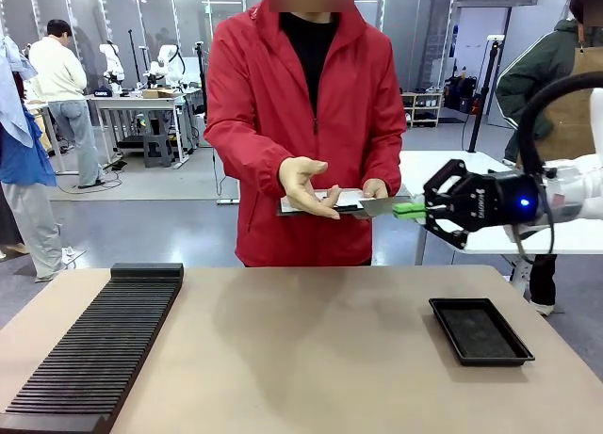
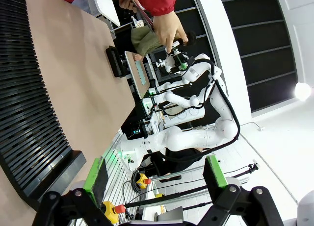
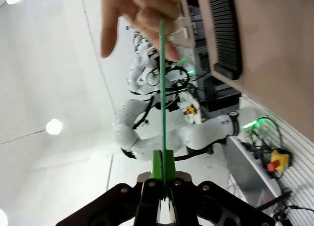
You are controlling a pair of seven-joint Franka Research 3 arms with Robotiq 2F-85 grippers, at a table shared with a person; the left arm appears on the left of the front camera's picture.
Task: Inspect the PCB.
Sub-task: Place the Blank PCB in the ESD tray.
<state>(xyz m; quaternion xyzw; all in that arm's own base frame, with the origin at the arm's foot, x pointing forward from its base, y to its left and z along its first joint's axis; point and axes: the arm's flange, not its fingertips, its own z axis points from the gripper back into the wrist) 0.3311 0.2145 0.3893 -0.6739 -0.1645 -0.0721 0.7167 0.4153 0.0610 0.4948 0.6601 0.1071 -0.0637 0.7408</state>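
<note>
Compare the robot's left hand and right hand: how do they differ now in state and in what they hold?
The left hand is open and holds nothing; the right hand is shut on the PCB. The left hand sits near the slotted black rack; the right hand reaches toward the person's hand, which is near the PCB's far end. Both have green pads.

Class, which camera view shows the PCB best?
The front view: the PCB shows part of its flat face, between the person's hand and the right end effector. The right wrist view shows it edge-on; the left wrist view cannot settle it.
</note>
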